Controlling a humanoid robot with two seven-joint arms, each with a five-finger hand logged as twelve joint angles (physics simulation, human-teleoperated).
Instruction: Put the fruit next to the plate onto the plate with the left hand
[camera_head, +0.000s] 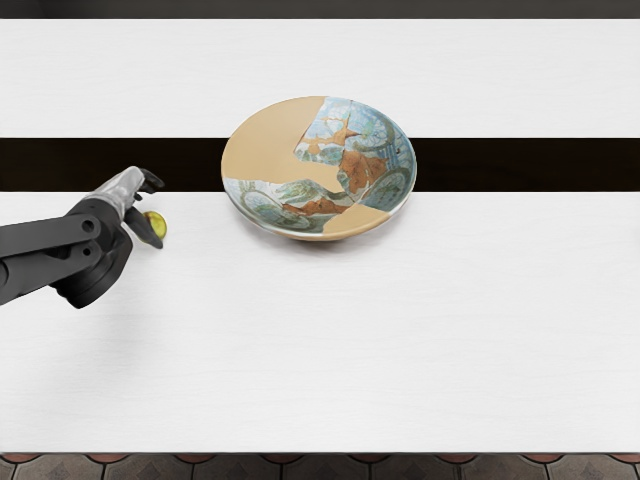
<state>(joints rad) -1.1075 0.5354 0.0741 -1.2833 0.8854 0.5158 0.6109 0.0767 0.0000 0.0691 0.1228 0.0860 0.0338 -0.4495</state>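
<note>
The left hand (136, 206) sits right at the 1 fruit (157, 224), apparently positioned to take it to the plate (255, 150). Whether it is grasping the fruit cannot be told.

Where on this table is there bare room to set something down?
Bare: the front of the table below the plate, and its right side past the plate. Crowded: the left edge, where the left hand is at the fruit.

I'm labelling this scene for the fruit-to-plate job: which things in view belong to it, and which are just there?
Belong to the job: fruit, plate, left hand.
Just there: white table, dark strip across it, tiled floor.
</note>
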